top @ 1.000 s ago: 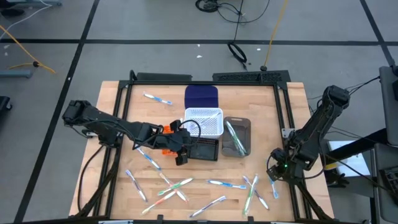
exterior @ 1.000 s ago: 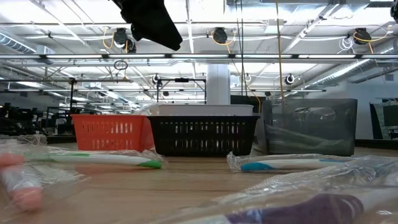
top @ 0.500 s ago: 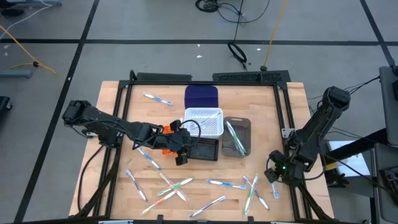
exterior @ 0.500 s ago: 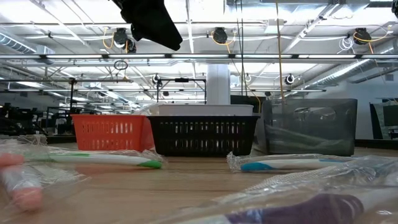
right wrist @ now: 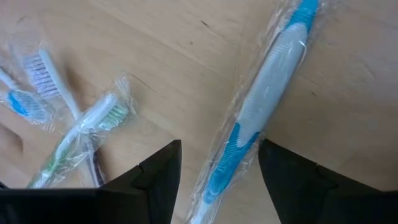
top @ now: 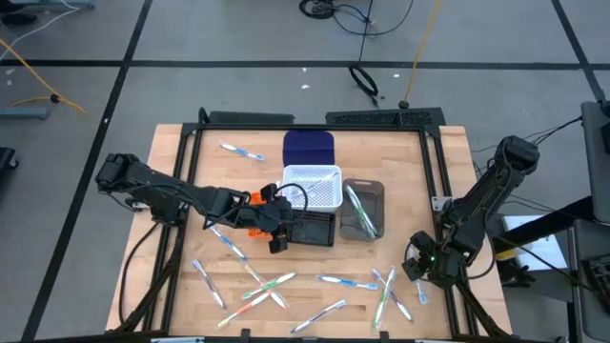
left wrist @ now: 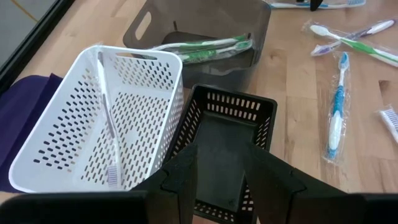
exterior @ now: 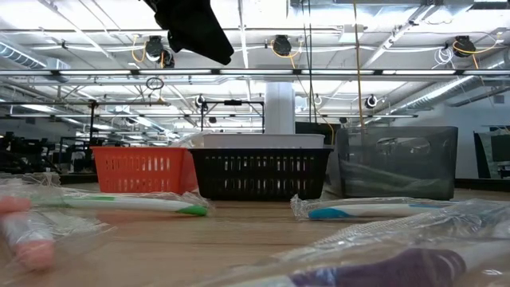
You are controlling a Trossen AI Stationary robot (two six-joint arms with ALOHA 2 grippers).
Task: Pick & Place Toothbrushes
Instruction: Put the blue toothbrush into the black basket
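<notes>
Wooden table (top: 181, 143) on a grey shop floor, and nearest the front edge it's a mess of wrapped toothbrushes (top: 276, 286) scattered flat, more of them clumped toward the right (top: 386, 286). Right gripper (top: 419, 269) is down low over that right-hand bunch, and its wrist cam tells the whole story: fingers apart with a blue brush (right wrist: 261, 118) lying on the wood right between them, nothing gripped yet. The catch is the angle, since the blue brush's long axis runs lengthwise through the gap instead of across it, a bit skewed, so closing should pinch the handle's sides, I'd guess. A green brush (right wrist: 81, 137) sits just off to one side, near enough that I'd worry about snagging its wrapper. This arm is clearly the closer one for that brush. Further back, mid-table, the left gripper (top: 276, 243) hangs over the black bin (left wrist: 227, 140), fingers parted and empty. Around that are the white bin (left wrist: 106, 118) with one brush in it, the grey bin (left wrist: 205, 37) holding green ones, and the orange bin (exterior: 139, 169). One lone brush (top: 241, 151) lies way at the back.
</notes>
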